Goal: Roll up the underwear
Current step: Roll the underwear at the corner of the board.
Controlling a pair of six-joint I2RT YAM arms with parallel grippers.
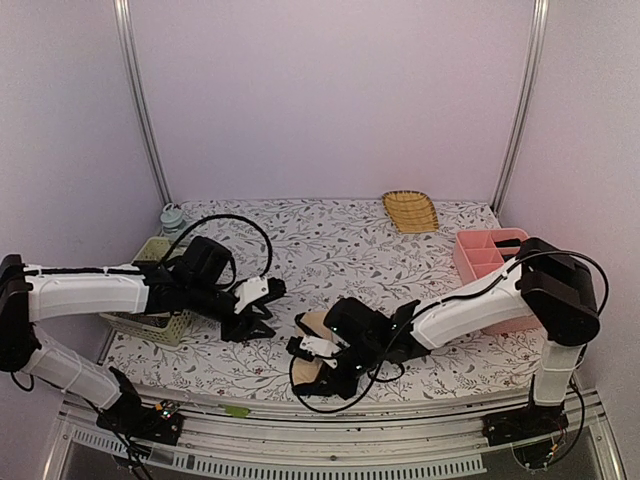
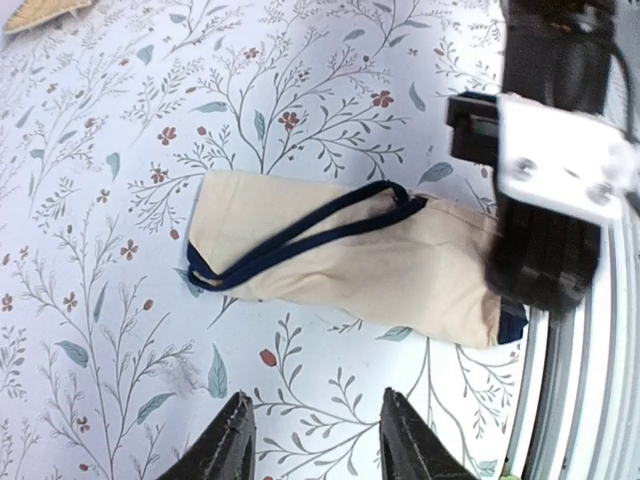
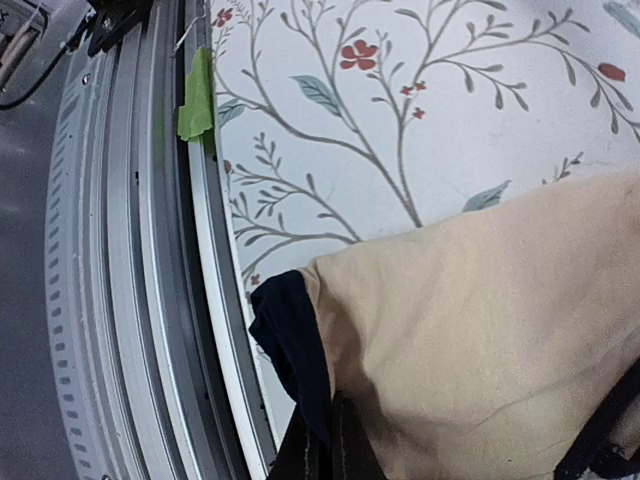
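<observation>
- The underwear [image 2: 340, 262], a beige pair with dark edging, is lying folded into a long flat strip on the floral bench [image 1: 330, 245]. It is around the middle of the near side, with one end reaching the bench's near rim.
- The right gripper [image 3: 322, 447] is coming in low from the right. Its jaws are closed and pinching the dark-edged hem at the strip's near end.
- The left gripper [image 2: 315, 437] is hovering above bare bench just left of the strip. Its jaws are standing apart and holding nothing.
- Handling, as a judgement: the cloth is looking thin, light and limp. It is likely to be sagging, sliding on the bench and unfolding if it is lifted by one corner.
- The elastic band is sitting slightly raised across the middle, so a roll is likely to be bulging there.
- Where to take hold: the doubled hem at the near end is offering the firmest bite. The far end is needing a second hold or a press-down so the strip is staying put while it is being rolled.
- Risk: with the pinched end sitting right at the rim, a pull toward the near side is risking dragging the cloth off the bench.
</observation>
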